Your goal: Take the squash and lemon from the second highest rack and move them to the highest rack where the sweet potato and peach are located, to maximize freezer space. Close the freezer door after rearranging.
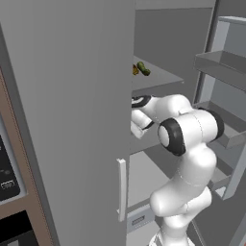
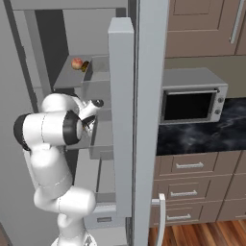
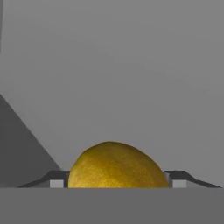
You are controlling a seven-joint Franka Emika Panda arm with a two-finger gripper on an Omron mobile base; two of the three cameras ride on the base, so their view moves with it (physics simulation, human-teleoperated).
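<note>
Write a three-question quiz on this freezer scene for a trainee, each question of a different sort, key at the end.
1. True or false: the squash lies on the highest rack.
2. Multiple choice: in the hand view, what sits between the fingertips of the gripper? A) a peach B) the lemon C) a sweet potato
3. Fill in: the freezer door, with its tray bins, stands ____.
Key: 1 true; 2 B; 3 open.
</note>
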